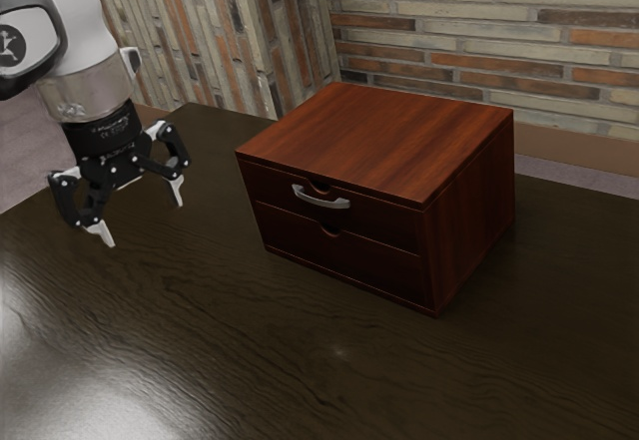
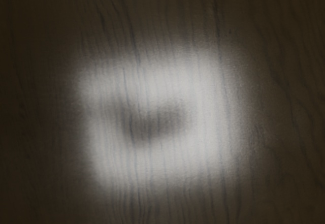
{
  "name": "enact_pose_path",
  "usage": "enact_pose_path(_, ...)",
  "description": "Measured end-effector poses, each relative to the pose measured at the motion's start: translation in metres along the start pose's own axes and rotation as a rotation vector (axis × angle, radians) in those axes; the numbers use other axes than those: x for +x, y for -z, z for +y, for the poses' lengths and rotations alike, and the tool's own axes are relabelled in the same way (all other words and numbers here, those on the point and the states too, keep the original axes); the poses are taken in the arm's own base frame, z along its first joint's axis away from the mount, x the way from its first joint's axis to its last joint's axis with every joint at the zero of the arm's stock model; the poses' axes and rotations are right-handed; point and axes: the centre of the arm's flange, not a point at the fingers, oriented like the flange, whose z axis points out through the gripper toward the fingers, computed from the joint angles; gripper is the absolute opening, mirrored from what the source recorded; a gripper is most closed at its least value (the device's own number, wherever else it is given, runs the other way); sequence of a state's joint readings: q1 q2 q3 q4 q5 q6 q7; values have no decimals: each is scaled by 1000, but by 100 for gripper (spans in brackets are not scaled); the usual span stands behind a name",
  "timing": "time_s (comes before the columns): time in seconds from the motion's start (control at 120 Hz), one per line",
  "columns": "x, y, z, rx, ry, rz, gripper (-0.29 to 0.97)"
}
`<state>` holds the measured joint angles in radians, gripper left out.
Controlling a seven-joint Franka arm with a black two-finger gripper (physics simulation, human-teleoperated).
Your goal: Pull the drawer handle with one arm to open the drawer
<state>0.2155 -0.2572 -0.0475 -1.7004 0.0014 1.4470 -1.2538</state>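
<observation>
Black fingers (image 1: 100, 228) at the exterior view's left, spread wide, holding nothing, above the dark wood worktop (image 1: 250, 360) — well apart from the silver drawer handle (image 1: 319, 198), on the shut top drawer (image 1: 374, 219), reddish cabinet (image 1: 379, 141) toward the right.

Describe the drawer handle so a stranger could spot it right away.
A red-brown cabinet stands on the dark table. The handle sits on its upper drawer, near the top edge. It is a curved silver bar, the only metal on the wood.
</observation>
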Motion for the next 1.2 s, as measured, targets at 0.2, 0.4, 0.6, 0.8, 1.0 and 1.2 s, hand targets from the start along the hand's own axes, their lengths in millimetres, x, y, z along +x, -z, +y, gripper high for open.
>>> enact_pose_path(0.2,-10,-11,19,-63,24,12,68)
enact_pose_path(0.4,-41,-21,51,-146,-6,45,68)
enact_pose_path(0.6,-47,-41,59,-247,47,55,68)
enact_pose_path(0.8,-47,-49,77,-324,114,-8,68)
enact_pose_path(1.0,-42,-67,93,-327,172,-41,68)
enact_pose_path(1.2,-35,-89,108,-306,203,-51,68)
